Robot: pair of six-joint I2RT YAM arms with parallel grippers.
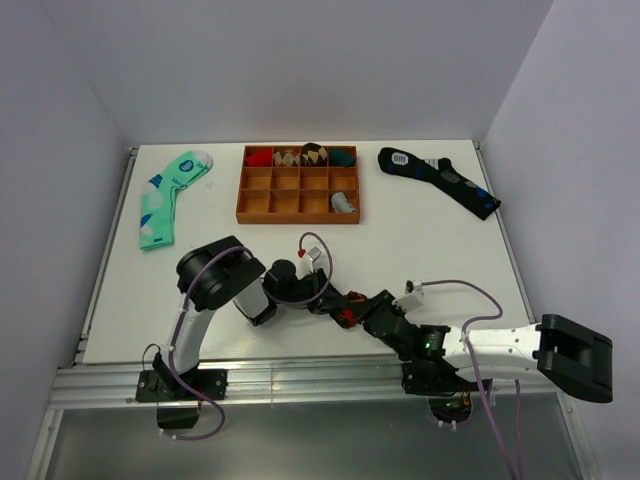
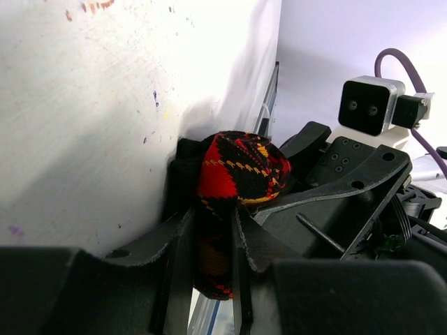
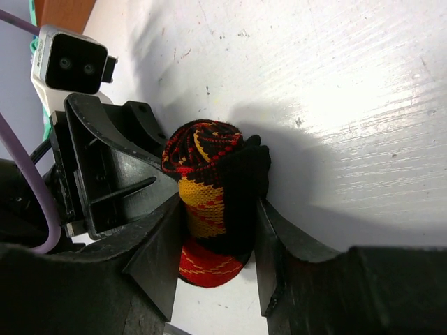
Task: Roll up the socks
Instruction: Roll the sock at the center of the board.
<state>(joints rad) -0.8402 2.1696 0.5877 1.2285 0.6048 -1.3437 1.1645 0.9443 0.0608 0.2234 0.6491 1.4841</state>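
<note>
The white table (image 1: 420,260) carries a wooden tray (image 1: 298,220) at the back centre. A mint green and white sock (image 1: 165,200) lies to its left and a dark navy sock (image 1: 440,178) to its right. Near the front edge, the rolled black argyle sock (image 1: 345,316) rests against the tabletop.

The black argyle sock (image 3: 206,195), with red and yellow diamonds, is rolled into a tight bundle. It rests on the white counter (image 3: 349,84).

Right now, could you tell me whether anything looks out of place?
Nothing looks damaged or spilled. The argyle sock is rolled and clamped between the left claw and the right claw. A mint sock and a navy sock lie flat outside the wooden tray.
</note>
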